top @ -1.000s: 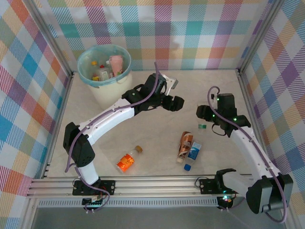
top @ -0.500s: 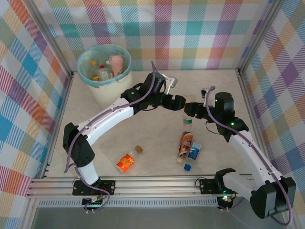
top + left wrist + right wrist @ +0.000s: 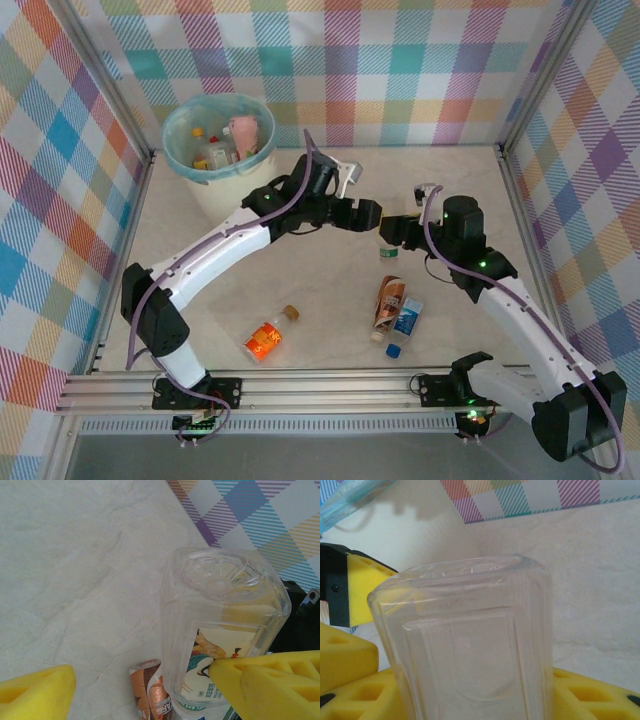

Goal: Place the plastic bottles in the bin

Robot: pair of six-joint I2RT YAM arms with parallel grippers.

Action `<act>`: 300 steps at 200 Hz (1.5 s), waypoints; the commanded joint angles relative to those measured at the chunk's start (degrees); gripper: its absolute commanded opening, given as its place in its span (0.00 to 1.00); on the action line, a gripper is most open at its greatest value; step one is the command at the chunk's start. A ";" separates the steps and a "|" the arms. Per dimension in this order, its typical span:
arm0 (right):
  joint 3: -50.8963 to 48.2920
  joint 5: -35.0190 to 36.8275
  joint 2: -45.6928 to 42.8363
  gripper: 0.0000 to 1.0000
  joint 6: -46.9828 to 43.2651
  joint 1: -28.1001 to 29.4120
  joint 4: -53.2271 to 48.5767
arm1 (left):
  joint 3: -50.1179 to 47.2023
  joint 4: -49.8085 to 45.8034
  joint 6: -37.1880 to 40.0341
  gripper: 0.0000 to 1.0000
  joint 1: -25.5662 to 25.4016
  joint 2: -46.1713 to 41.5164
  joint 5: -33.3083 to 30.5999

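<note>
My right gripper is shut on a clear plastic bottle with a green cap, held above the middle of the table. In the right wrist view the bottle stands between the yellow fingers, base outward. My left gripper is open and meets it from the left. In the left wrist view the bottle's base end lies between the spread fingers, close against the right one and far from the left one. The bin at the back left holds several bottles.
On the table near the front lie an orange bottle and, well to its right, a brown-labelled bottle and a blue-labelled bottle side by side. The brown-labelled bottle lies in front of the grippers. Checked walls enclose the table on three sides.
My right gripper has carried the clear bottle leftward to the left gripper. The left gripper has shifted slightly left and opened a little wider; the bottle's base now sits between its fingers.
</note>
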 commanded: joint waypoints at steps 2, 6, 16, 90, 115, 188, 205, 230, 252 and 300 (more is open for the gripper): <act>-1.15 -2.61 1.27 0.57 1.05 1.42 2.77 | -1.78 7.22 -1.45 0.88 -0.56 -4.51 2.60; -1.10 -2.61 1.47 0.57 1.18 1.42 2.85 | -2.20 7.41 -1.26 0.88 -0.52 -4.99 2.38; -0.98 -2.46 1.89 0.57 1.41 1.40 2.99 | -3.36 7.68 -0.89 0.88 -0.40 -6.20 2.09; -1.04 -4.37 4.05 0.57 2.11 2.37 5.78 | -8.28 9.11 -0.92 0.91 0.42 -11.82 0.43; -0.96 -5.12 3.79 0.59 1.35 4.13 7.37 | -5.14 5.30 -1.72 0.91 0.36 -7.76 1.77; -0.79 -3.53 3.09 0.59 -1.60 7.18 7.64 | -3.94 5.52 -2.92 0.85 0.42 -3.25 4.90; -0.84 -2.24 3.17 0.59 -1.89 7.38 7.68 | -3.39 4.18 -2.66 0.79 0.37 -2.35 5.83; -0.73 -0.03 3.26 0.60 -2.34 7.44 7.65 | -3.54 2.90 -1.68 0.69 0.46 -2.21 6.88; -0.96 -0.06 3.28 0.61 -2.30 7.49 8.48 | -3.56 2.42 -1.24 0.65 0.46 -2.62 5.74; -0.91 -0.17 3.43 0.69 -2.17 7.66 9.03 | -3.44 3.35 -1.86 0.58 1.28 -3.47 2.95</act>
